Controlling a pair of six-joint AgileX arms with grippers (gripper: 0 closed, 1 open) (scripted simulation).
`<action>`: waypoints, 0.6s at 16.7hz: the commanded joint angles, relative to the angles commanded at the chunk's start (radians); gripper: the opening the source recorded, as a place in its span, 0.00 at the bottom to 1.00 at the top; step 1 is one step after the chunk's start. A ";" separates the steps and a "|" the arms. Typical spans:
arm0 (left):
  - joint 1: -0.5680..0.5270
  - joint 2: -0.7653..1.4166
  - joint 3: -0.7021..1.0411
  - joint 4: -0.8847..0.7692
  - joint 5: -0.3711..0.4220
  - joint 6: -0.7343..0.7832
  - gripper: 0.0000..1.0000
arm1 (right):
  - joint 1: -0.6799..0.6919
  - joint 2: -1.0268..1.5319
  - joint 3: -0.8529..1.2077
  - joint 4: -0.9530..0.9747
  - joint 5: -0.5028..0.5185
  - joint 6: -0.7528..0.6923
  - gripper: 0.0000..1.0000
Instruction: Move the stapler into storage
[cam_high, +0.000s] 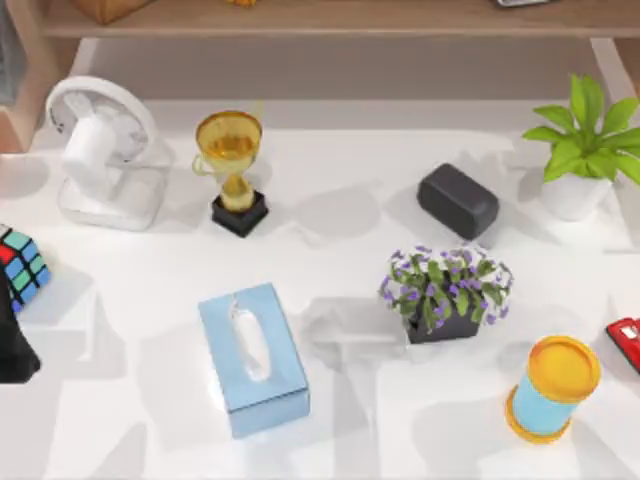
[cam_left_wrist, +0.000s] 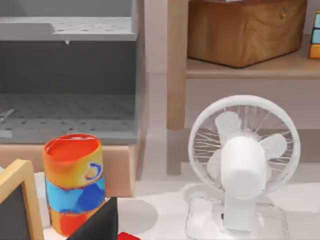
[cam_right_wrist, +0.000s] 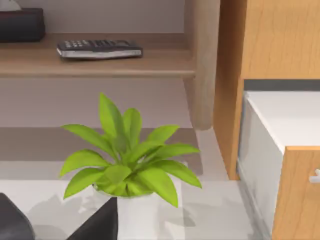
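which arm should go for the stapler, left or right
Right, most likely. The stapler lies at the table's far right edge, just past the yellow-lidded blue cup, on the right arm's side. The left arm would have to cross the tissue box and the purple flower pot.

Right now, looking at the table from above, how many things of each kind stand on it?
Plants: 2, the green plant and the purple flowers
Boxes and blocks: 3, the tissue box, black block, puzzle cube
Fan: 1
Trophy: 1
Cup: 1
Stapler: 1
Total: 9
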 joint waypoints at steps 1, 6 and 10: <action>0.000 0.000 0.000 0.000 0.000 0.000 1.00 | 0.000 0.000 0.000 0.000 0.000 0.000 1.00; 0.000 0.000 0.000 0.000 0.000 0.000 1.00 | 0.006 0.107 0.086 -0.076 0.001 -0.022 1.00; 0.000 0.000 0.000 0.000 0.000 0.000 1.00 | 0.019 0.382 0.268 -0.244 0.003 -0.074 1.00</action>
